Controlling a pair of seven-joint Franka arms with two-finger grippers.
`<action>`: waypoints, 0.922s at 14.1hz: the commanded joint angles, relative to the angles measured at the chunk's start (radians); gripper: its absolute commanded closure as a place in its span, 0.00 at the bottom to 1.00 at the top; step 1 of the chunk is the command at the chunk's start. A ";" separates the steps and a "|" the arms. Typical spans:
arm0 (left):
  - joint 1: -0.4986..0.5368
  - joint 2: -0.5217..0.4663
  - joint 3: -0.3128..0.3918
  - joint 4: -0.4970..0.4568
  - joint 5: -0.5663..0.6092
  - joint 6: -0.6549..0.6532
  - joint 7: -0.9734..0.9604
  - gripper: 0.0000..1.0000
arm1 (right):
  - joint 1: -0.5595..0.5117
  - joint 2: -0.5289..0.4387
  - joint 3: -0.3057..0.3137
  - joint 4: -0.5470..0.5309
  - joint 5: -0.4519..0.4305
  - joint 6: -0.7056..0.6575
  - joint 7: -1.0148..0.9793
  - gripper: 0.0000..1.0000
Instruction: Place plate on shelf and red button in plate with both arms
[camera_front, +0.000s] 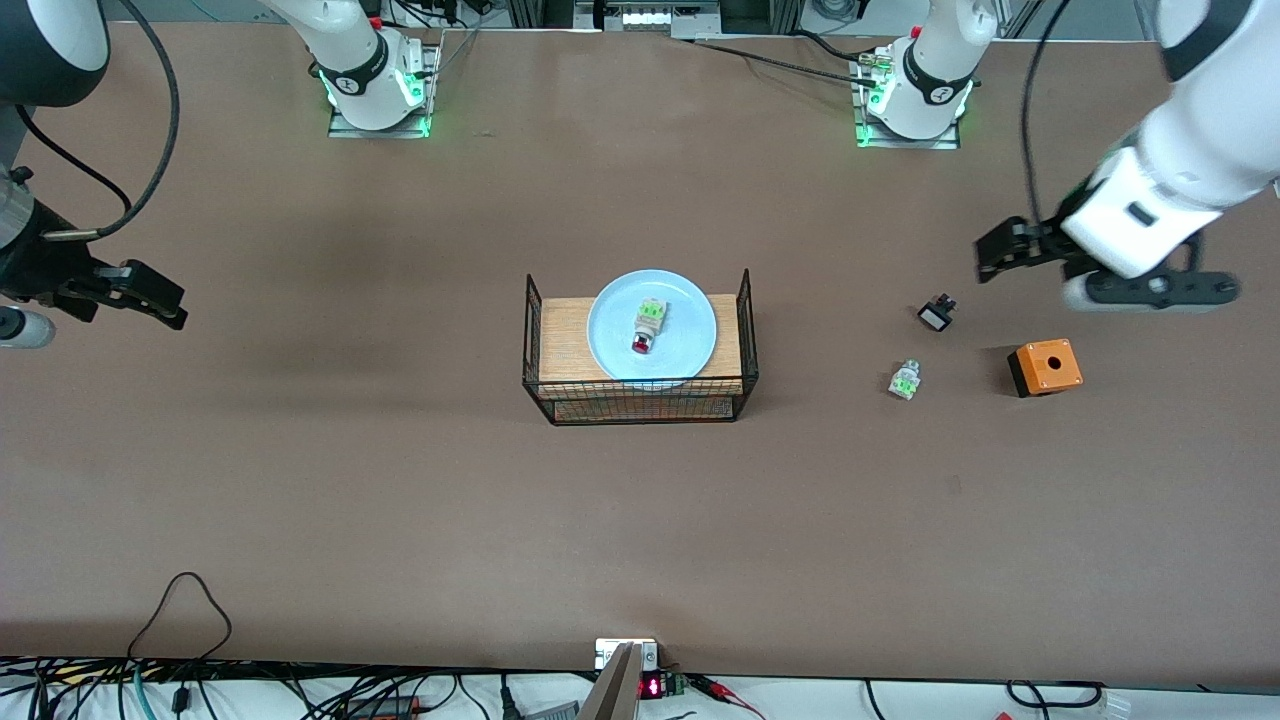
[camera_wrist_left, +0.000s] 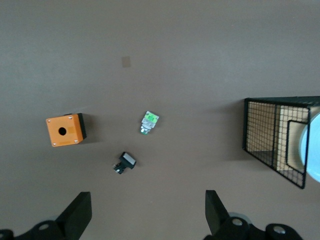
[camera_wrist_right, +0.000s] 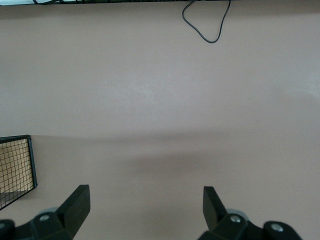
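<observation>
The pale-blue plate (camera_front: 692, 332) lies on a wooden board inside a black wire basket (camera_front: 640, 400) at the table's middle. The red button (camera_front: 648, 326) lies on the plate, its red cap toward the front camera. A sliver of the plate's rim (camera_wrist_left: 313, 150) shows in the left wrist view. My left gripper (camera_front: 988, 257) (camera_wrist_left: 147, 200) is open and empty, up over bare table toward the left arm's end, close to the small parts. My right gripper (camera_front: 172, 305) (camera_wrist_right: 145, 194) is open and empty over bare table toward the right arm's end.
Toward the left arm's end lie a white-green part with no red cap (camera_front: 905, 380) (camera_wrist_left: 149, 121), a small black part (camera_front: 936, 315) (camera_wrist_left: 125, 162) and an orange box with a hole (camera_front: 1045, 367) (camera_wrist_left: 64, 130). The basket also shows in both wrist views (camera_wrist_left: 272, 150) (camera_wrist_right: 17, 167).
</observation>
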 joint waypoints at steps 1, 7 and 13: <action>-0.038 -0.073 0.052 -0.090 0.060 0.055 0.118 0.00 | -0.014 -0.015 0.002 -0.008 -0.001 0.006 0.000 0.00; 0.073 -0.142 0.017 -0.185 0.062 0.121 0.160 0.00 | -0.060 -0.039 0.005 -0.017 -0.001 0.004 0.002 0.00; 0.092 -0.105 0.006 -0.159 0.060 0.120 0.162 0.00 | -0.126 -0.065 0.030 -0.024 0.005 -0.022 -0.009 0.00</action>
